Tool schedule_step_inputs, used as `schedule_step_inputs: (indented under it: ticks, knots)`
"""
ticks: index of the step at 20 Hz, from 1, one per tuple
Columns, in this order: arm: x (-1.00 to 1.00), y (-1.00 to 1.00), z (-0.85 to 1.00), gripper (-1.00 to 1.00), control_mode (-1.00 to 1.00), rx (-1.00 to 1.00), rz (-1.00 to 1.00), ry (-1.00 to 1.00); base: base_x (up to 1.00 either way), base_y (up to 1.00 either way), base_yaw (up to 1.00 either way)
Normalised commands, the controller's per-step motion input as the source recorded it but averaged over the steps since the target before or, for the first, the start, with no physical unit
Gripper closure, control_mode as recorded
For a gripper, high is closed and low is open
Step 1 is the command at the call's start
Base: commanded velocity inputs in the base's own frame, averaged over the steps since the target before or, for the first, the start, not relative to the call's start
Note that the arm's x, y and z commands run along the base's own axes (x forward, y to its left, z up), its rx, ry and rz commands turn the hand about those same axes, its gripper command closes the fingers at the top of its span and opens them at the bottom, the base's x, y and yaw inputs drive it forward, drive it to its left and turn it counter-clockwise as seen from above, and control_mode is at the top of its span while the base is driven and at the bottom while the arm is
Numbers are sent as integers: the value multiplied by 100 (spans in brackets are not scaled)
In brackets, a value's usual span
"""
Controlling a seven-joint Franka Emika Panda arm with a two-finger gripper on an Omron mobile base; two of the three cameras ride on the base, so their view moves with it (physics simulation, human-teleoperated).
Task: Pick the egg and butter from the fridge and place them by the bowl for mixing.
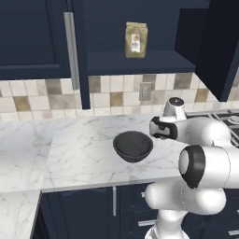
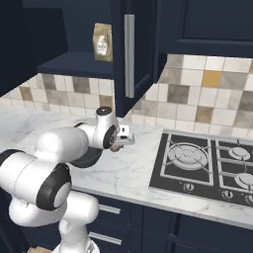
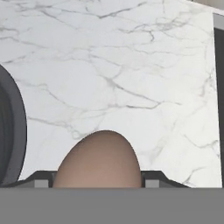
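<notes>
Gripper (image 3: 99, 183) pinches the egg (image 3: 99, 160), a brown egg sitting between the two finger tips at the bottom of the hand view, fingers closed against its sides. Below it is white marble counter (image 3: 131, 78), egg looks held above the surface, contact with counter cannot be told. Bowl (image 1: 133, 146), round and dark grey, sits on the counter; in the hand view its rim (image 3: 13, 131) curves in at the left edge, just beside the egg. In the left base view the arm's wrist sits just to the right of the bowl, gripper itself in sight there. In the right base view the hand end (image 2: 123, 136) points right toward the stove (image 2: 202, 165), bowl mostly hidden behind the arm. Black gas stove set in the counter, right of the arm. Tan paper bag (image 1: 136, 40) stands on the open dark blue shelf above the tiled backsplash.
</notes>
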Motion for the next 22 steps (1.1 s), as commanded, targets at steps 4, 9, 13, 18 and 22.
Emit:
schedule_step_inputs:
  ticks: [4, 9, 13, 18, 22]
  knots:
    - [1, -8, -41, 100, -100, 0, 12, 0, 0, 0, 0]
    - [7, -1, -29, 100, -100, 0, 9, 0, 0, 0, 0]
    - [37, -8, -27, 100, -100, 0, 6, 0, 0, 0, 0]
    - [35, -17, -20, 100, -100, 0, 6, 0, 0, 0, 0]
    - [0, -1, 0, -100, -100, 0, 0, 0, 0, 0, 0]
